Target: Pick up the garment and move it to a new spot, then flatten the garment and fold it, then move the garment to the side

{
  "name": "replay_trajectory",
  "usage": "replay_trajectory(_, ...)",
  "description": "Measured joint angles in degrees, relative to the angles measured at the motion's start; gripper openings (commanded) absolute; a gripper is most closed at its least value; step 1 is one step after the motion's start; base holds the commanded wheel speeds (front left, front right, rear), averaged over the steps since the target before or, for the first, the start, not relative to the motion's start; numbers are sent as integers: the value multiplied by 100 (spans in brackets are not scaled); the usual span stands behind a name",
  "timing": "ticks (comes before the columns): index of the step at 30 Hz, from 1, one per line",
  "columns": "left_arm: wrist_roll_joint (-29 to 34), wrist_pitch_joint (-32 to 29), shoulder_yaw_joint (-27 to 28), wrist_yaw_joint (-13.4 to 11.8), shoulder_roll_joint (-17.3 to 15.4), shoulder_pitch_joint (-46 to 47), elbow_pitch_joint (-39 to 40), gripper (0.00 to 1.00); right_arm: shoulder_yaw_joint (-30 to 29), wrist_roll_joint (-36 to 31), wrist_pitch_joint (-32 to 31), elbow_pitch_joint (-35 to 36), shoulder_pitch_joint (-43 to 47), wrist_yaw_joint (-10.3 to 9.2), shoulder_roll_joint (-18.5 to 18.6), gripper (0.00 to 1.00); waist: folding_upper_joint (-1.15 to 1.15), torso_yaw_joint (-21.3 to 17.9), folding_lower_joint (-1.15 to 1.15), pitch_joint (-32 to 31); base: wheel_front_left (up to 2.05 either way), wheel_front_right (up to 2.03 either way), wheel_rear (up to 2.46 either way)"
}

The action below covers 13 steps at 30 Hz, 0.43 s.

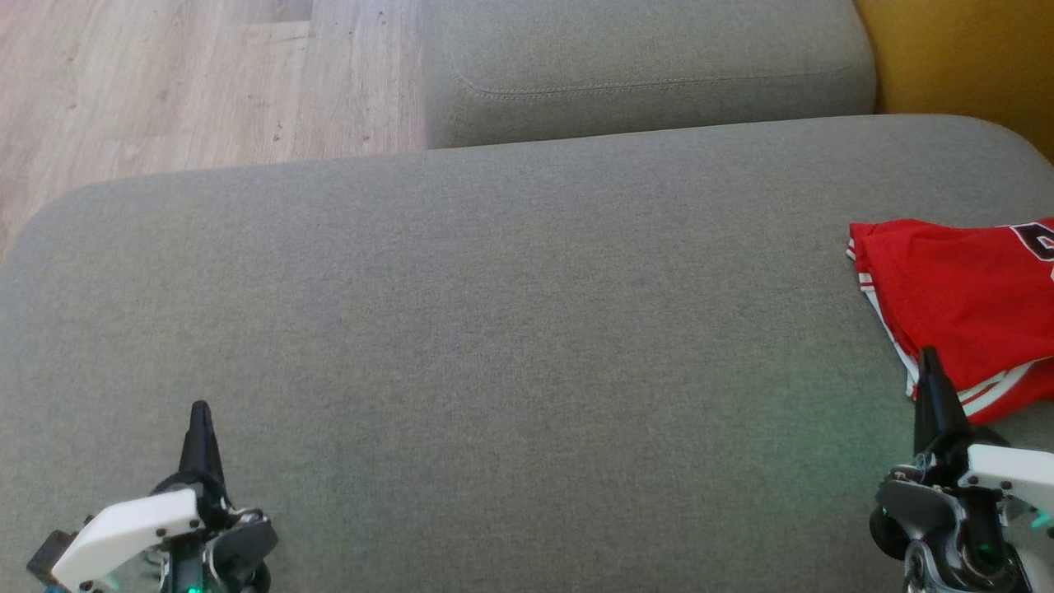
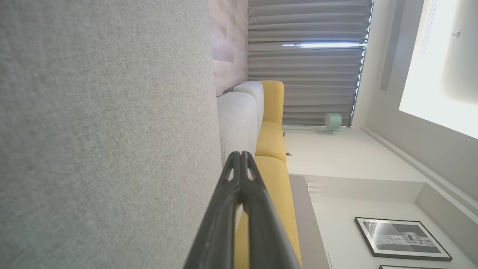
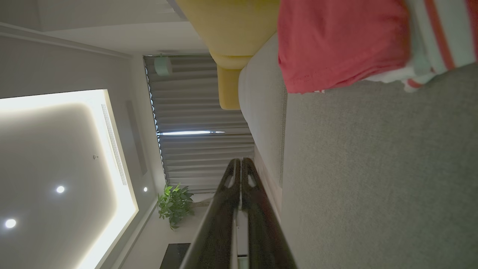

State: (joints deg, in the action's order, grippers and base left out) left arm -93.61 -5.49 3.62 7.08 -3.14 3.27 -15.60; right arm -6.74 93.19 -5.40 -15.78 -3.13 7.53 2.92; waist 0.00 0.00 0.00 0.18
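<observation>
From my seat at the controls, I see the garment (image 1: 955, 288), a red jersey with white-and-red striped trim, lying on the far right of the grey sofa seat (image 1: 494, 329). The head view's right edge cuts it off. Part of a black number shows at that edge. The fabric is bunched and folded over on itself rather than spread flat.

My right claw (image 1: 929, 358) is at the lower right, its 2 dark fingers pressed together into 1 point and gripping nothing. That point sits just at the jersey's striped lower hem. I cannot tell from the head view whether it touches the cloth. In the right wrist view the closed fingers aim past the seat's edge toward the curtains (image 3: 198, 149) and a potted plant (image 3: 174, 205), with the jersey off to the upper right, apart from the tips.

My left claw (image 1: 200, 412) is at the lower left, well apart from the garment, also closed and empty above bare grey fabric. Its wrist view shows the 2 fingers meeting at the tips, with a framed picture (image 2: 401, 239) on the wall beyond.

Behind the seat lies a second grey cushion (image 1: 650, 66), with wooden floor (image 1: 165, 82) to its left and a yellow sofa (image 1: 972, 58) to its right.
</observation>
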Motion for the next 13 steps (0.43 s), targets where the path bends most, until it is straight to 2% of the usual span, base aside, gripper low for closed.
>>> replay_trajectory(13,34,-7,11,1,12,0,0,0,-20,-10,-25,0,0,0,-4,0,0,0,0,0,0,0,0)
